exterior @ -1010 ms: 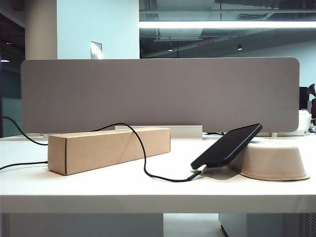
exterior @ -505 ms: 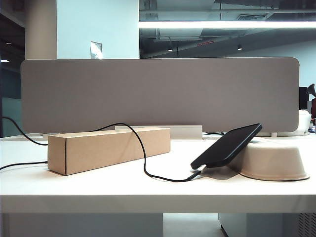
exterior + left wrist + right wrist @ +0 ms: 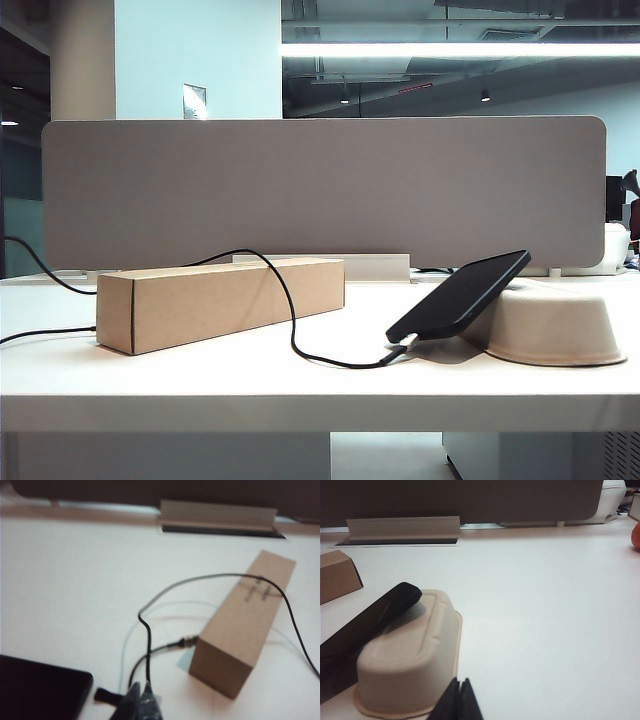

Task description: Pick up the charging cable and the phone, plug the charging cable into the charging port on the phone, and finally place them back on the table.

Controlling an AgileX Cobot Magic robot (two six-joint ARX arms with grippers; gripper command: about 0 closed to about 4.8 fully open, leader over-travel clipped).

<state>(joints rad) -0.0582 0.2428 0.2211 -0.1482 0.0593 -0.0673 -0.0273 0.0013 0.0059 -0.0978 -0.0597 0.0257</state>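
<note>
The black phone [image 3: 460, 295] leans tilted against an upturned beige bowl [image 3: 550, 320] on the white table [image 3: 200, 390]. The black charging cable [image 3: 290, 310] loops over a cardboard box and ends in a silver plug [image 3: 408, 343] at the phone's low short edge; the charging port itself is too small to see. Neither arm shows in the exterior view. In the left wrist view my left gripper [image 3: 141, 687] is shut, with the cable [image 3: 148, 650] lying on the table just past its tips and another flat black object beside it. My right gripper [image 3: 461, 682] is shut and empty, close to the bowl [image 3: 410, 665] and phone [image 3: 370, 620].
A long cardboard box [image 3: 220, 300] lies on the left half of the table. A grey partition panel [image 3: 320, 190] closes off the back edge. A reddish object [image 3: 636, 535] sits at the far edge of the right wrist view.
</note>
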